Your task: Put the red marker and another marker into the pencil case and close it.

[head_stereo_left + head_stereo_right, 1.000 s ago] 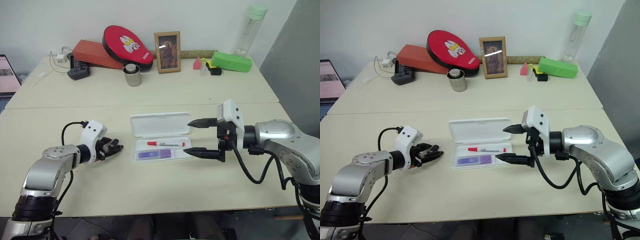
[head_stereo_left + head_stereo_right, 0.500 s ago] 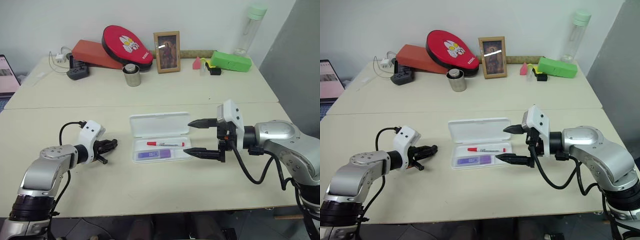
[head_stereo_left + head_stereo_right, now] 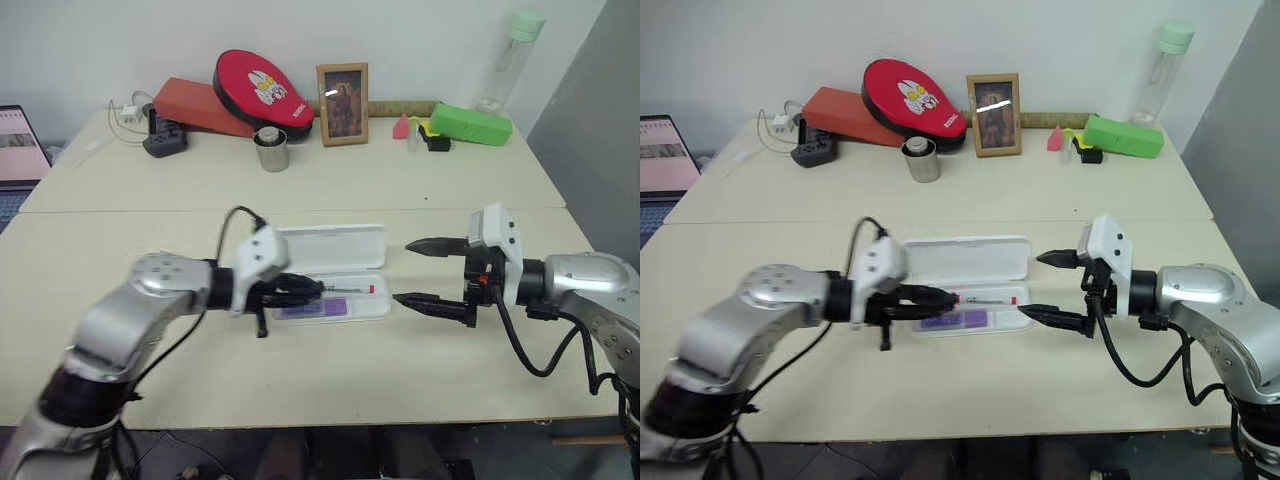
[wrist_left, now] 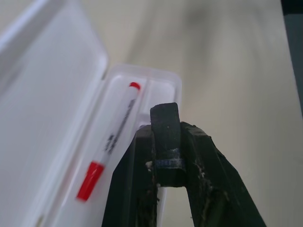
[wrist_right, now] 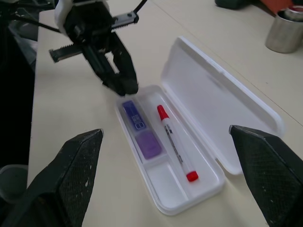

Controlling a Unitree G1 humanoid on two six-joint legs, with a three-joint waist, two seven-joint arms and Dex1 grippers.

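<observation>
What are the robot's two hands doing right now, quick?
Left tool: closed, holding nothing, its tip at the end of the open pencil case.
Right tool: wide open, holding nothing, beside the case's other end.

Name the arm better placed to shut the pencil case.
Left, likely. Its shut left claw sits at the open pencil case's end, beside the red marker and purple marker. The open right claw hangs just off the other end.

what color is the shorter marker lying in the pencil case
Purple marker, clearest in the right wrist view.

Red marker [image 5: 175,143], another marker [image 5: 140,129] side by side in pencil case [image 5: 215,97].
</observation>
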